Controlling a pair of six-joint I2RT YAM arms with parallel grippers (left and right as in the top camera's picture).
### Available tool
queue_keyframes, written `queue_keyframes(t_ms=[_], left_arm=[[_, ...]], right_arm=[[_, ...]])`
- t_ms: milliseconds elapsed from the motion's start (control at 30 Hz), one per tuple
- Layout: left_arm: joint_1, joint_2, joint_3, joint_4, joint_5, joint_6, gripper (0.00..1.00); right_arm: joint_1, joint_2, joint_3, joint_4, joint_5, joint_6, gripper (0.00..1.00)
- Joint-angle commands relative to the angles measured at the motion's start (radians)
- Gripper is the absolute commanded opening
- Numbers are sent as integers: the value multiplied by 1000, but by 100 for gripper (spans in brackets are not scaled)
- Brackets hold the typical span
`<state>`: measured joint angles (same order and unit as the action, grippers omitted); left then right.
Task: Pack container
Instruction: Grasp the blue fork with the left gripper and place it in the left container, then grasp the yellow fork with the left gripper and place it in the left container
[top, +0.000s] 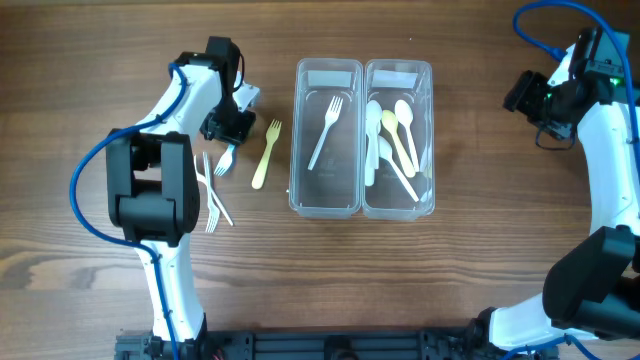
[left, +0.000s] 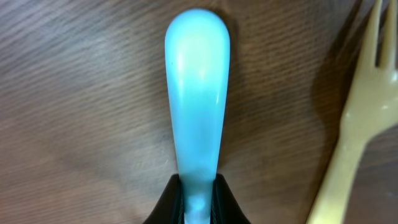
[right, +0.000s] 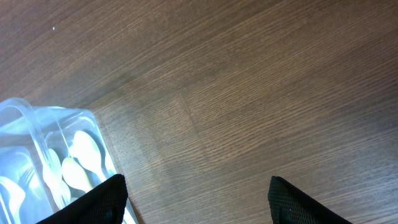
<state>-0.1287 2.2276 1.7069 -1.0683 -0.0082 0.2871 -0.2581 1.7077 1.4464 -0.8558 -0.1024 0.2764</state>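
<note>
Step in hand: pickup of a loose fork for packing.

- Left tool (left: 199, 200): pressed together on the handle of one pale blue plastic fork (left: 198, 93), low over the table (top: 100, 60) towards its left edge.
- Right tool (right: 199, 198): spread, empty, near the far right corner.
- Clear plastic containers, two, side by side at mid-table: left container (top: 298, 140) holds one white fork (top: 325, 130); right container (top: 431, 140) holds spoons (top: 400, 135), about four, overlapping.
- Loose on the table: one yellow plastic fork (top: 266, 155); white forks (top: 215, 205), apparently two, partly hidden by the arm.

Next move, as judged: lift the pale blue fork, carry it over the left container, release.
</note>
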Motion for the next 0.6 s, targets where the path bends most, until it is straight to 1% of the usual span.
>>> queue_keyframes(t_ms=[0,67,133,233,267,400,433,467,500,567], left_arm=[[-21,-79,132,-50,-7,-154,4],[-44,-123,169,-56,20,-198,4],[-83,-176,187,-50,107,-259,4],[-173,-220,187,-27,175,-418,4],[-210,-219,187,-21,175,-455,4],[-313,-184,175,34,175,-469,4],[-329,-175,175,44,174,-497,4],[-351,-151,175,52,171,-588,4],[-361,-132,175,51,170,-643,4],[-369,-102,175,50,168,-678,4]], right_arm=[[3,17,-2,3,17,14,73],[3,17,-2,3,17,14,73],[3,17,-2,2,17,14,73],[3,17,-2,-2,17,14,73],[3,17,-2,-2,16,14,73],[3,17,-2,-2,16,14,73],[3,17,-2,-2,16,14,73],[3,17,-2,-2,16,14,73],[3,17,-2,-2,16,14,73],[3,17,-2,-2,16,14,73]])
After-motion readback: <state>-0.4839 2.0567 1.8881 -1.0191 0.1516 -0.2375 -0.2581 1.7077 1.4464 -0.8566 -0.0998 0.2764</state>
